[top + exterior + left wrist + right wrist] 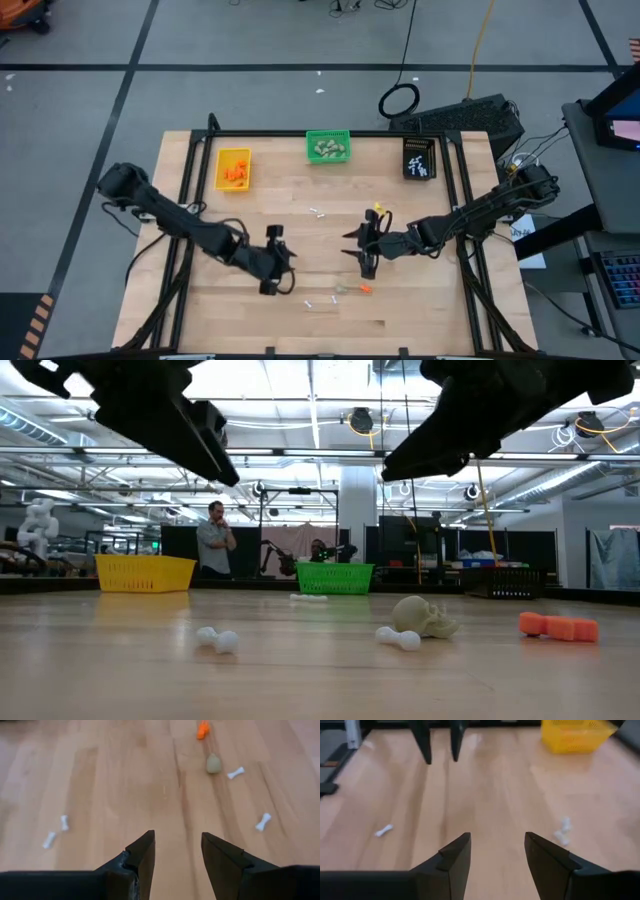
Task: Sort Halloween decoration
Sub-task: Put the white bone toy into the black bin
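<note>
Loose pieces left on the tabletop (240, 320): a small beige skull (426, 617), an orange piece (558, 626) just right of it, and several white bones — one bone (398, 637) touching or just beside the skull, another bone (217, 639) farther left, two more bones (308, 597) toward the far bins. From above, the skull, orange piece and near bones cluster at the near middle of the tabletop, between the two arms.

Step in hand, as judged: between picks. Left gripper (177, 851) hovers over bare wood, jaws apart, nothing between them. Right gripper (497, 854) likewise, jaws apart and empty, just right of centre.

Next move calls for one arm to drop onto a single small piece, close on it cleanly, and carry it to its matching bin.

Bins along the far edge: yellow bin (233, 168) far left, holding orange pieces; green bin (328, 147) far centre, holding beige lumps; black bin (419, 158) far right, holding white bones.
</note>
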Available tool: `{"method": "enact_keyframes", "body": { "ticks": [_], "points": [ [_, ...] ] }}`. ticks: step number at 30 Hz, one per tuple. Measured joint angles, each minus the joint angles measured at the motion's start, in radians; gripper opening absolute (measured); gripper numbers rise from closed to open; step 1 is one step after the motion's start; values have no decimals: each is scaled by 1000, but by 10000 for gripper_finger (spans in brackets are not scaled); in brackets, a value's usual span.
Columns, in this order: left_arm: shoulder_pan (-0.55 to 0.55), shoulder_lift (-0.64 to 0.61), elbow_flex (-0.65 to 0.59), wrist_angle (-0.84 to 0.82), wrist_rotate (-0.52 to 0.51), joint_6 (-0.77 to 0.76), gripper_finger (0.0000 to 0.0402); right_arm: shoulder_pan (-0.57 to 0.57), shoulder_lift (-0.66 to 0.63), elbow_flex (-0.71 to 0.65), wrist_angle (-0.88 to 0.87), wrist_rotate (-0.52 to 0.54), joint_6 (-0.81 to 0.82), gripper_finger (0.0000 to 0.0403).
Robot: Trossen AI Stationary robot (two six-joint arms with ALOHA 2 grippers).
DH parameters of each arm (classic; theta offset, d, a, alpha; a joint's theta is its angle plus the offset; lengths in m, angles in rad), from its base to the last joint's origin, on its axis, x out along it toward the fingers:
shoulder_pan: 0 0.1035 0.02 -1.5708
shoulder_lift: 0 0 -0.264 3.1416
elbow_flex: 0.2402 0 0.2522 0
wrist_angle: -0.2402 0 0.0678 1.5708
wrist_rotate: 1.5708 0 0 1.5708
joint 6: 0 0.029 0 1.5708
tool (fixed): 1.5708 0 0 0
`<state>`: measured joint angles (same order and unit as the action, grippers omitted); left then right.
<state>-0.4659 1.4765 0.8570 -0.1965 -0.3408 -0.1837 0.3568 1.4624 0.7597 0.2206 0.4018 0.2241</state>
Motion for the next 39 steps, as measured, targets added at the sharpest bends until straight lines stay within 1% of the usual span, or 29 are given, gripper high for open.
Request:
{"method": "enact_keyframes", "body": {
  "ticks": [2,5,8,10,14,19,23,26,28,30,33,35,39],
  "points": [
    [-18,28,0,21,-10,-76,160,4,0,0,-16,-33,33,171],
    [-46,68,0,60,-29,-206,160,15,0,0,-23,-41,40,171],
    [-82,109,0,101,-118,-309,160,21,0,0,-13,-40,29,171],
    [-108,137,0,112,-155,-362,160,23,0,0,-8,-40,29,171],
    [-144,172,27,108,-150,-468,160,23,0,0,-8,-39,21,171],
    [-197,180,106,92,-107,-488,160,27,0,0,-9,-40,24,171],
    [-233,180,180,55,-101,-493,160,34,0,0,-9,-40,25,171],
    [-243,180,212,10,-104,-492,160,34,0,0,-11,-39,25,171],
    [-227,180,230,-62,-116,-491,160,34,0,0,-10,-39,26,171],
    [-188,180,260,-163,-109,-492,160,34,0,0,-9,-33,36,171],
    [-102,180,278,-272,-4,-486,160,34,0,0,-14,4,43,171],
    [-40,180,278,-298,52,-425,160,34,0,0,-16,35,43,171],
    [74,180,278,-291,115,-211,160,24,9,0,-14,151,54,171]
  ]
}}
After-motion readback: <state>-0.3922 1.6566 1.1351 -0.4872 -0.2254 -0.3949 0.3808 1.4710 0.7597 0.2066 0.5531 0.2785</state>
